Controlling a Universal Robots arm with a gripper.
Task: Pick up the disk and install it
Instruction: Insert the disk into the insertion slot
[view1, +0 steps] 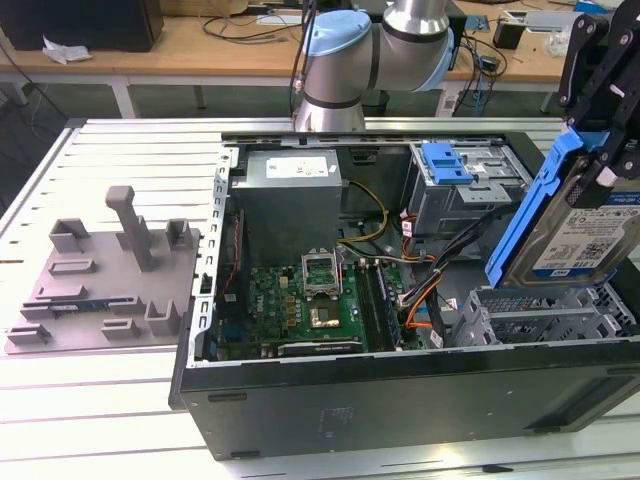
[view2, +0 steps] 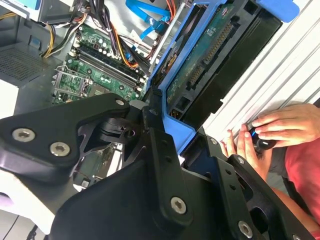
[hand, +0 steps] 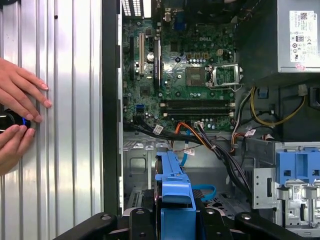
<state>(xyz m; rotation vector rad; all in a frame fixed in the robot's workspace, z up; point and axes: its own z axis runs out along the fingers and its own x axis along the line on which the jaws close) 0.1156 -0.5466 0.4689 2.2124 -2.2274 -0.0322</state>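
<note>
Tool (view1: 603, 160) gripping flat silver disk (view1: 585, 235), blue-framed

- Setting: a robotics laboratory or test workshop.
- A slatted metal table (view1: 100, 400) carries an open computer case (view1: 400, 410) with its motherboard (view1: 300, 300) exposed.
- A grey-and-blue robot arm (view1: 345, 60) rises behind the case.
- A grey fixture plate (view1: 110, 270) with upright posts lies beside the case.
- Wooden benches (view1: 180, 50) behind the table bear loose cables (view1: 245, 25) and equipment.
- A person's hands (hand: 22, 90) rest on a small black device on the table.
</note>
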